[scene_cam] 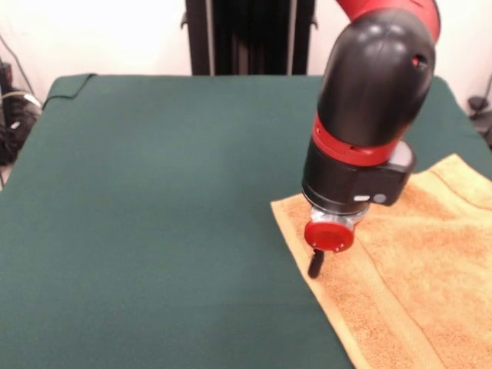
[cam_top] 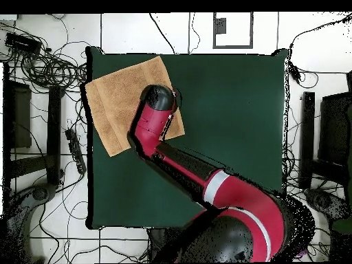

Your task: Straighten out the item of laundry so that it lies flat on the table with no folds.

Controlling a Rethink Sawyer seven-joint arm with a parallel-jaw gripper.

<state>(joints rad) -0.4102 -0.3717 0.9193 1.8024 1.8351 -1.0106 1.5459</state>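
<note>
The orange-tan towel [scene_cam: 415, 269] lies spread on the dark green table [scene_cam: 154, 192] at the front right, and its right and near parts run out of the picture. It looks mostly flat, with a border band along its left edge. In the overhead view the towel [cam_top: 113, 103] lies slightly turned at the table's [cam_top: 234, 103] upper left corner. My gripper [scene_cam: 314, 267] points down and touches the towel just inside its left edge, near the far left corner. In the overhead view the arm's wrist [cam_top: 157, 103] hides the gripper.
The arm [cam_top: 227, 196] reaches across the table from its base. The black pedestal [scene_cam: 246, 34] stands behind the table's far edge. The table cloth is turned up at one far corner [scene_cam: 73, 83]. Cables [cam_top: 48, 65] lie on the floor beside the table.
</note>
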